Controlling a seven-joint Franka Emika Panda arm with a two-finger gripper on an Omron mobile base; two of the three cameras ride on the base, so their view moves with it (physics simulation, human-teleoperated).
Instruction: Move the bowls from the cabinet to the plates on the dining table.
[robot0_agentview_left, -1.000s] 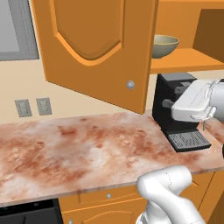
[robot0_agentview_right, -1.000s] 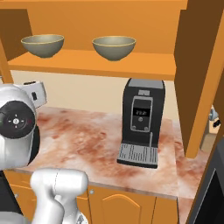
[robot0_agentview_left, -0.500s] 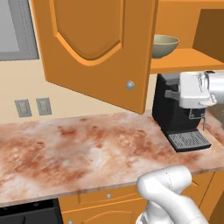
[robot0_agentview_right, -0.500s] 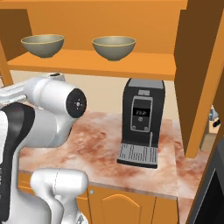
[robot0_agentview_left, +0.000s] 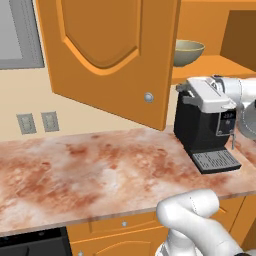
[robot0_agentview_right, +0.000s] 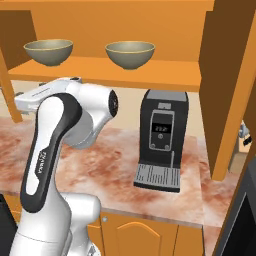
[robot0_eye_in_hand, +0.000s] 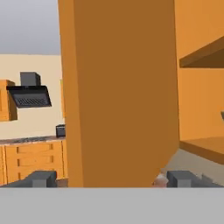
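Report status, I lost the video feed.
Gripper open, empty, facing the cabinet door. Both bowls on the cabinet shelf. Coffee machine below.

2 bowls (robot0_agentview_right: 48, 52) (robot0_agentview_right: 130, 54) on cabinet shelf (robot0_agentview_right: 105, 71)

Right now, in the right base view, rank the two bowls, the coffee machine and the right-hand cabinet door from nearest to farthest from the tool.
1. Left bowl, on the shelf's left end.
2. Right bowl, mid-shelf, and coffee machine, on the counter: too close to call.
3. Cabinet door, far right.
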